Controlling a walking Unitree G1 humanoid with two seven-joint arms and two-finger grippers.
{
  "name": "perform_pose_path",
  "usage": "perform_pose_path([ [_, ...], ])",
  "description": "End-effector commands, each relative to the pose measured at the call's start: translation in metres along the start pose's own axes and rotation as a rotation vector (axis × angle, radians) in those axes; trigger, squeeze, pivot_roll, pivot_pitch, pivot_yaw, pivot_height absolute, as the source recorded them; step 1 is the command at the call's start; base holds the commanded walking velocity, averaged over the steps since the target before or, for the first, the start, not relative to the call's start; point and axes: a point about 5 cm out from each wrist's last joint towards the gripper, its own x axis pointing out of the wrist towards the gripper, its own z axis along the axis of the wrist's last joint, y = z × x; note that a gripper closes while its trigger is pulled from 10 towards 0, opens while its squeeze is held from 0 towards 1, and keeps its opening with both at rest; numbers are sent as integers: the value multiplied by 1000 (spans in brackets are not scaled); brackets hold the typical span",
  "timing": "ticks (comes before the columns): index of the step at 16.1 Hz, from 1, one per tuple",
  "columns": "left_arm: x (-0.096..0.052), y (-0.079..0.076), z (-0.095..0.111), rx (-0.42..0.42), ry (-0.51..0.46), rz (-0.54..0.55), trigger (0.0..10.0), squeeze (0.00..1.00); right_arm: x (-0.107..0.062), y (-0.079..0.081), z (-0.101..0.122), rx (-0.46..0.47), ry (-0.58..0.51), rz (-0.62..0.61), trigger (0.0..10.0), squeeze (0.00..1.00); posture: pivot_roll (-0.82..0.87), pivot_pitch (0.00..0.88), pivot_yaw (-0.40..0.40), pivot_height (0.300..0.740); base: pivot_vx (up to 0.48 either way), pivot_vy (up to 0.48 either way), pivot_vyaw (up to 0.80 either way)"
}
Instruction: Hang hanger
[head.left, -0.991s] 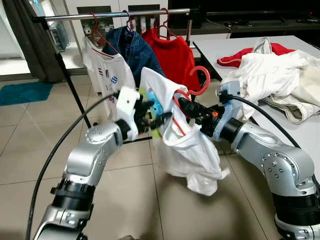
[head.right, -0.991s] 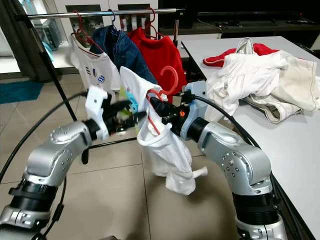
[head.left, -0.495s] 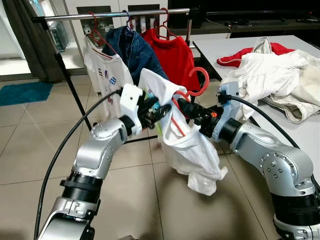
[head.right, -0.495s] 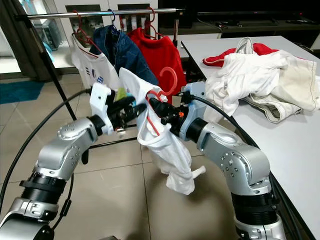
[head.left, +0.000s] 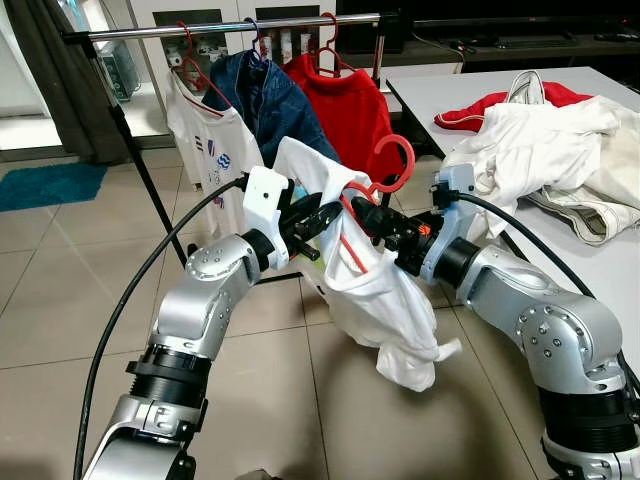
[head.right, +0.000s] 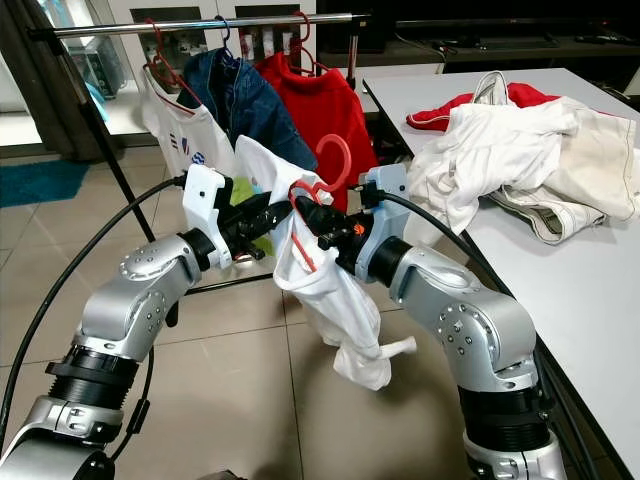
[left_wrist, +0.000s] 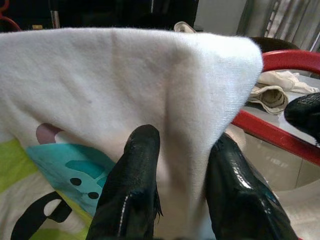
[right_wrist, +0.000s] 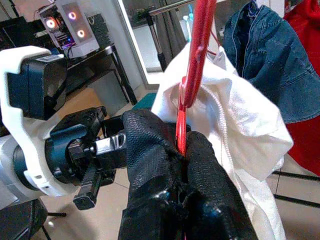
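A white shirt (head.left: 375, 295) with a cartoon print hangs on a red hanger (head.left: 398, 160), held in the air between both arms. My right gripper (head.left: 362, 213) is shut on the hanger's neck (right_wrist: 186, 90), just below its hook. My left gripper (head.left: 322, 220) is open around a fold of the shirt's shoulder (left_wrist: 150, 90); the cloth sits between its two black fingers (left_wrist: 131, 185). The metal clothes rail (head.left: 230, 30) runs across the back, higher than the hanger's hook and beyond it.
On the rail hang a white printed shirt (head.left: 212, 135), a denim jacket (head.left: 265, 95) and a red sweater (head.left: 345, 105). A white table (head.left: 590, 260) at the right carries a pile of white and red clothes (head.left: 545, 140). The rail's black leg (head.left: 140, 170) slants down at left.
My left gripper has moved slightly right onto the shirt's shoulder and is open around the cloth. The right gripper has held the hanger and shirt at the same height.
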Motion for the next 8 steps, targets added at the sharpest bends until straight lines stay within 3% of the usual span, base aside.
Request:
perform_pose_path([
  [1,-2,1,3,9,-9,12,0,0,-3,3,6,-4,-27,11,10000,0,-195,0,36,719,0,0,0],
  [4,-4,9,-1,-26,-6,125,0,0,-5,4,0,12,-11,2,10000,0,-198,0,37,719,0,0,0],
  [8,-6,9,-9,-84,29,175,0,0,-8,-7,-14,39,41,-130,10000,0,-203,0,35,719,0,0,0],
])
